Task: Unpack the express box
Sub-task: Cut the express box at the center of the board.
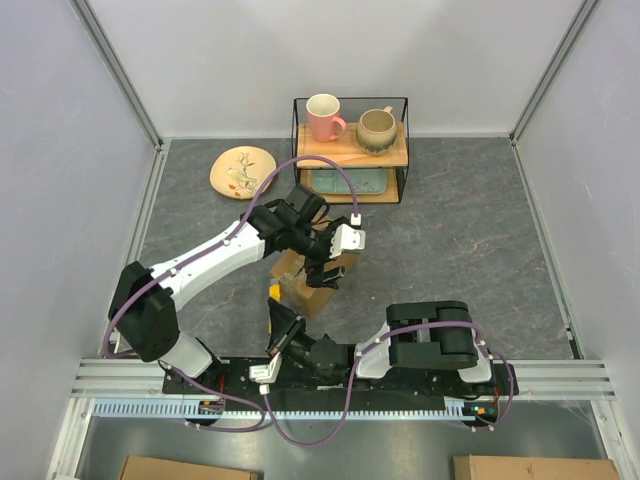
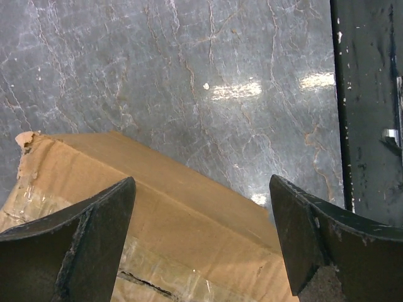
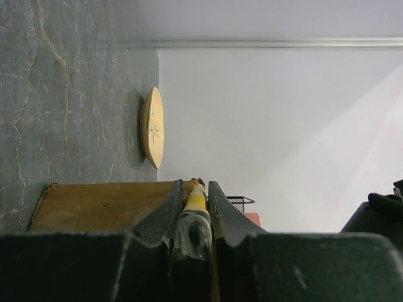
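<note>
**Tool gripped, box waiting**

The express box (image 1: 312,297) sits mid-table (image 1: 450,230), its top seam taped. Our left end effector (image 2: 201,182) hangs over it, spread wide and empty; we judge it is there to steady the box. Our right end effector (image 3: 194,189) pinches a slim yellow-and-black tool (image 3: 195,201) near the box, probably for slitting that tape.

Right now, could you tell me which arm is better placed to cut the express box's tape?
Right, probably: the right gripper is shut on a yellow tool by the express box; the left gripper hangs open, empty.
</note>
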`<state>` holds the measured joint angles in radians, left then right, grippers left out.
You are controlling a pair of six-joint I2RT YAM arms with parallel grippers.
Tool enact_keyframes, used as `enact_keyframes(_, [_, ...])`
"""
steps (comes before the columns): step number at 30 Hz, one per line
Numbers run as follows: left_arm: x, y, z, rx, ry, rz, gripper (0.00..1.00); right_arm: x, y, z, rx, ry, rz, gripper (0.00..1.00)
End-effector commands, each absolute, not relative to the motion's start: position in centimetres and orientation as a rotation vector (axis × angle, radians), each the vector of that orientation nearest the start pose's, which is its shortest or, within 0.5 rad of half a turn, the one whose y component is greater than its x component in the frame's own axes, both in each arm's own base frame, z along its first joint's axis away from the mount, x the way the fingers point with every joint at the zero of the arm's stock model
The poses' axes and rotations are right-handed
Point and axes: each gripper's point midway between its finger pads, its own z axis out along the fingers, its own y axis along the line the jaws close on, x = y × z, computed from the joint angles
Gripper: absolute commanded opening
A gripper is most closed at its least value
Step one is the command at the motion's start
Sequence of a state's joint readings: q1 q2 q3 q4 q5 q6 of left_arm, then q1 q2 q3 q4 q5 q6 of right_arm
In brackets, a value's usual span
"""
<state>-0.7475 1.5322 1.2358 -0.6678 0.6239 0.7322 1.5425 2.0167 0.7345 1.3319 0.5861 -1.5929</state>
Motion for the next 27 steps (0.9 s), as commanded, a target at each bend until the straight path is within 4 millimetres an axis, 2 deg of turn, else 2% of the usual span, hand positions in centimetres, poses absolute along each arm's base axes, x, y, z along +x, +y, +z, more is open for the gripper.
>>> enact_keyframes(1, [21.7, -31.0, 14.6, 1.884, 1.551, -0.724, 0.93, 14.6, 42.4, 22.3, -1.058, 0.581, -0.358, 0.00])
enact_keyframes(11, [21.4, -29.5, 11.6, 1.997, 1.537, -0.597, 0.92, 14.5, 41.9, 22.6, -1.067, 0.583, -0.369, 0.00])
enact_keyframes(19, [21.6, -28.0, 10.2, 2.050, 1.563, -0.514, 0.91, 14.4, 41.2, 22.4, -1.080, 0.617, -0.353, 0.00])
enact_keyframes(27, [21.4, -27.5, 10.1, 2.078, 1.556, -0.497, 0.90, 13.8, 41.0, 21.6, -1.127, 0.651, -0.320, 0.00])
